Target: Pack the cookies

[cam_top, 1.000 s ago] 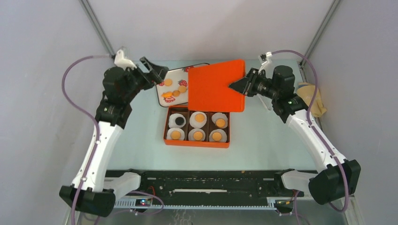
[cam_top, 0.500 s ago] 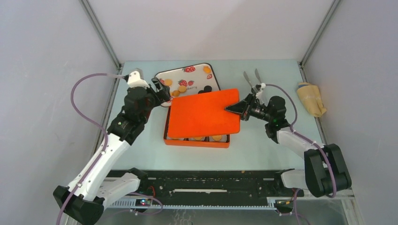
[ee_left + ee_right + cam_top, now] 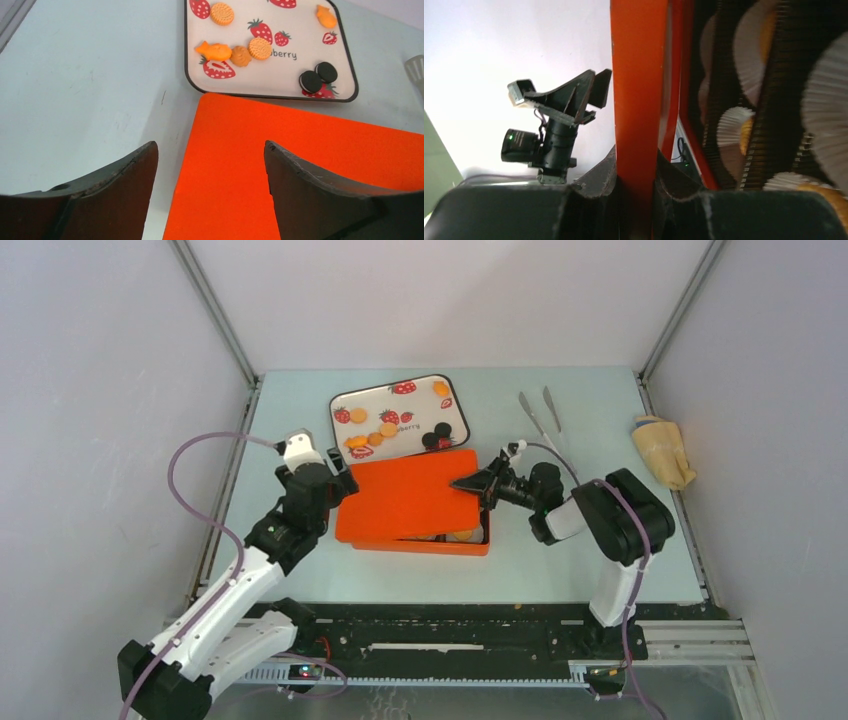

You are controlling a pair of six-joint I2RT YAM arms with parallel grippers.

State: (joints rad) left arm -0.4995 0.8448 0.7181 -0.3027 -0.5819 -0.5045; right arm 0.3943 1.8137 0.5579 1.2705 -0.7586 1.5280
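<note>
While loose, 5 orange cookies (image 3: 259,48), 2 black

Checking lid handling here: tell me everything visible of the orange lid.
The orange lid is a flat, matte rectangle with rounded corners. It lies over the orange box, shifted left and not seated; the box's near right corner shows. The right claw pinches its right edge. The open left claw straddles its left edge; contact unclear.
</note>
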